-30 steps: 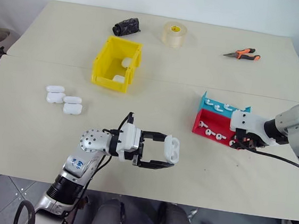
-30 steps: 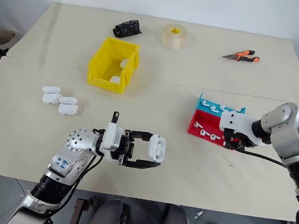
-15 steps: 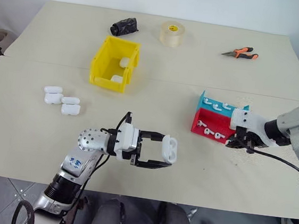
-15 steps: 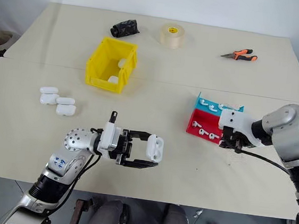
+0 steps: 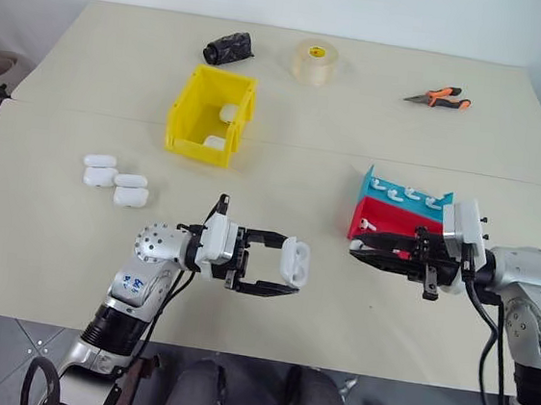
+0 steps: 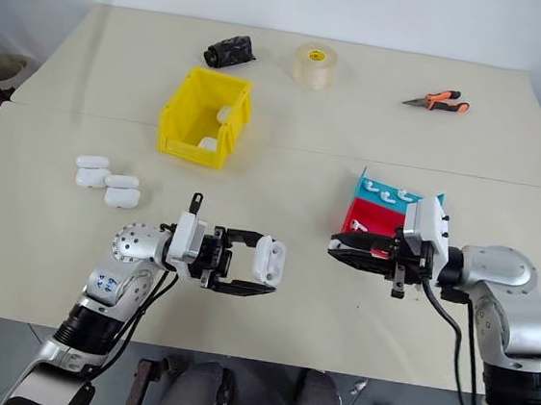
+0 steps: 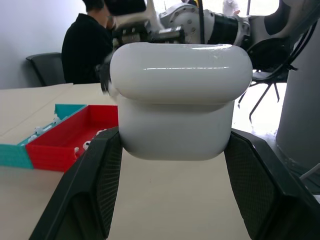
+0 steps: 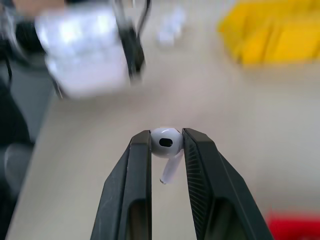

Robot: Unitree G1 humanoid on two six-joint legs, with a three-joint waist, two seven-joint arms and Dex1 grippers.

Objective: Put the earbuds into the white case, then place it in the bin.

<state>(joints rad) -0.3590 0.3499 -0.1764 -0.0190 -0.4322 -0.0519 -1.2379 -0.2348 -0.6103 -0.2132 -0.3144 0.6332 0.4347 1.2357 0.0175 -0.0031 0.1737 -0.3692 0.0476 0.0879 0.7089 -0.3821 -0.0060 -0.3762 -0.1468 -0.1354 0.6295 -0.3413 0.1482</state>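
My right gripper (image 8: 166,145), pinching one earbud (image 8: 165,142), has swung from the red tray (image 5: 385,217) toward centre frame (insertion seems next); my left gripper (image 5: 283,267) clamps the white case (image 5: 294,261).

A glossy white case (image 5: 294,261) sits between black fingers (image 5: 263,288); a white earbud (image 8: 165,141) shows a dark oval opening. Beyond stand a bright yellow bin (image 5: 212,115), red tray (image 5: 377,218), teal tray (image 5: 404,193), orange-handled pliers (image 5: 438,97) and beige table (image 5: 73,240).
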